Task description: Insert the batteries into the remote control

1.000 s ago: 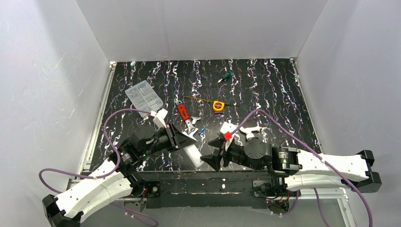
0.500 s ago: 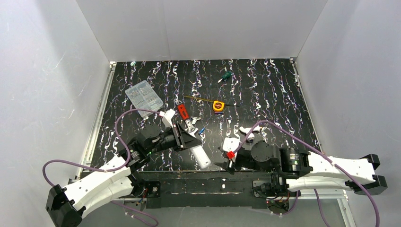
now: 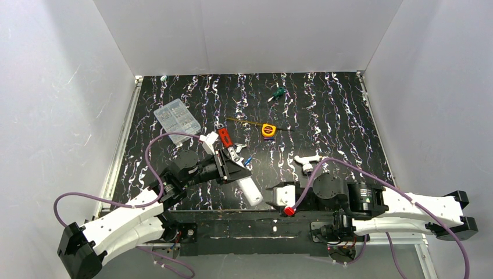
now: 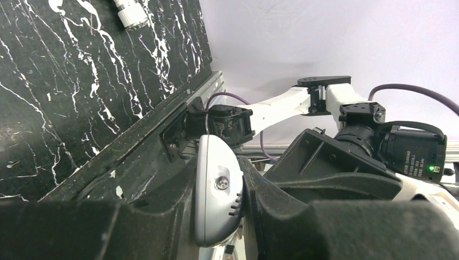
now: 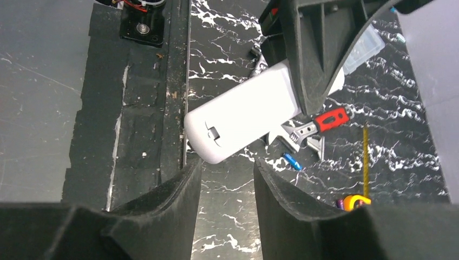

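Note:
My left gripper [image 3: 235, 171] is shut on the white remote control [image 3: 250, 190] and holds it tilted, its free end pointing at the table's near edge. In the left wrist view the remote's rounded end [image 4: 216, 197] is clamped between my left gripper's [image 4: 219, 203] black jaws. My right gripper [image 3: 270, 196] is open and empty, low beside the remote's free end. In the right wrist view the remote [image 5: 243, 116] hangs just beyond my right gripper [image 5: 227, 168]. One blue battery [image 3: 248, 161] lies on the table by the wrench and shows in the right wrist view [image 5: 291, 161].
A red-handled wrench [image 3: 227, 139], a yellow tape measure [image 3: 268, 130], a green screwdriver [image 3: 278, 93], a clear parts box [image 3: 177, 117] and a white angled fitting [image 3: 306, 161] lie on the black marbled table. The table's near edge [image 5: 181, 81] runs close under the remote.
My left arm has carried the remote a little to the right. My right arm has pulled back to the near edge and swung low, now pointing left at the remote.

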Available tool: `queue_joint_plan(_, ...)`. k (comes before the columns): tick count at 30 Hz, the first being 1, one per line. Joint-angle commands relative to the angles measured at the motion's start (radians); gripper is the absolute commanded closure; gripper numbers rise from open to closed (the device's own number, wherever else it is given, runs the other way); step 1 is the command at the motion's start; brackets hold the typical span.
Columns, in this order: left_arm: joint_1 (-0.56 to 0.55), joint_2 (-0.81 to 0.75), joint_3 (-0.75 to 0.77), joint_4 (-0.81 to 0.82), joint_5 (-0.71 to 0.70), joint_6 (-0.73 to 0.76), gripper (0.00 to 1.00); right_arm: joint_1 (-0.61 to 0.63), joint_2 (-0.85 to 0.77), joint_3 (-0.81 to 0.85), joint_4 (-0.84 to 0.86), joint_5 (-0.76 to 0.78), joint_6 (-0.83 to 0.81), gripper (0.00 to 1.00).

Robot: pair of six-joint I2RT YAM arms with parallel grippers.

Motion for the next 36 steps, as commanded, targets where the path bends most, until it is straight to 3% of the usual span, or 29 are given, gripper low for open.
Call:
queue_joint_plan(1,0.001,-0.005,0.019,0.088,0.035,-0.023,1.00,0.004,0.016,0.022,0.074,-0.031,-0.116,0.54)
queue_joint_plan(6,0.000,-0.008,0.016,0.083,0.027,-0.028,1.00,0.004,0.030,0.027,0.109,-0.069,-0.139,0.60)
queue_joint_plan(22,0.001,0.001,0.017,0.088,0.027,-0.035,1.00,0.004,0.067,0.018,0.147,-0.170,-0.140,0.60)
queue_joint_plan(36,0.001,0.002,0.017,0.088,0.028,-0.035,1.00,0.004,0.068,-0.001,0.155,-0.126,-0.156,0.64)
